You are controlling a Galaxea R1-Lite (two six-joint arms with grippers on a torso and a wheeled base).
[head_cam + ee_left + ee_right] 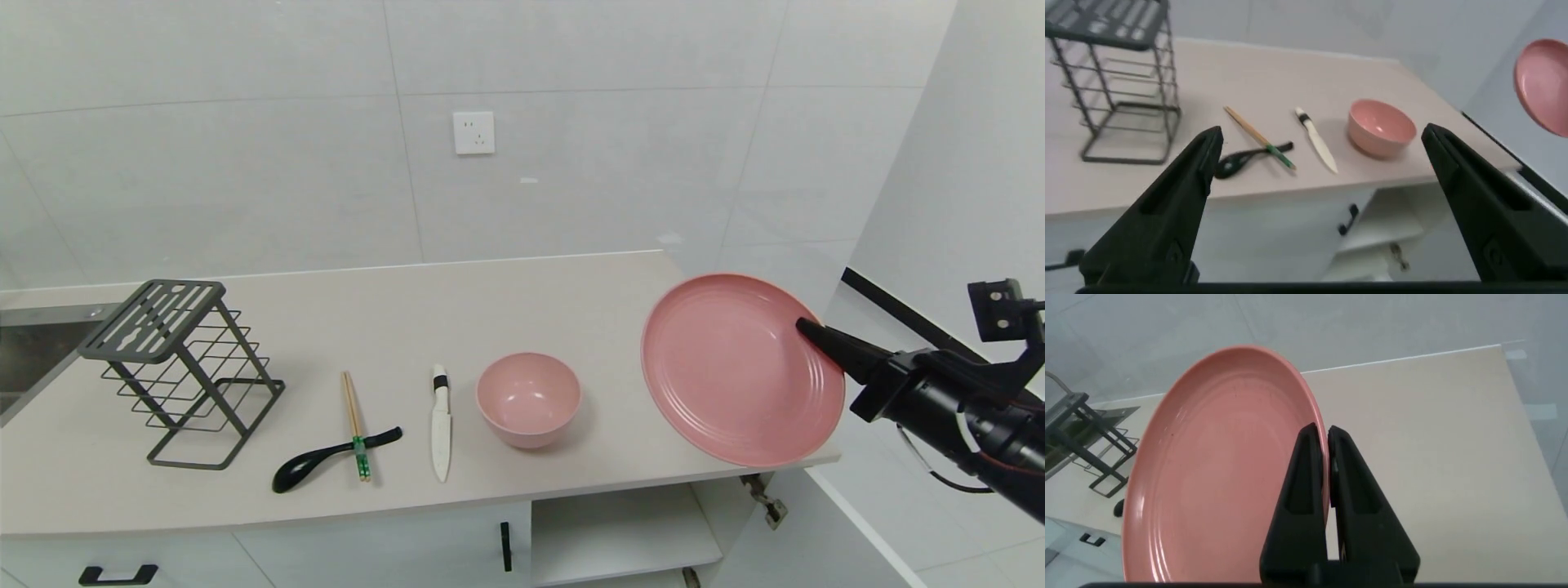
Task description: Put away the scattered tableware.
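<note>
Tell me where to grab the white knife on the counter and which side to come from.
Probably by the narrow far end of the knife, the handle with the black band. Come from above with the open left gripper, closing across it: it lies flat, blade tip toward the robot, with chopsticks and bowl on either side.

On your bench, from left to right, you have: rack, spoon crossing chopsticks, knife, bowl.
</note>
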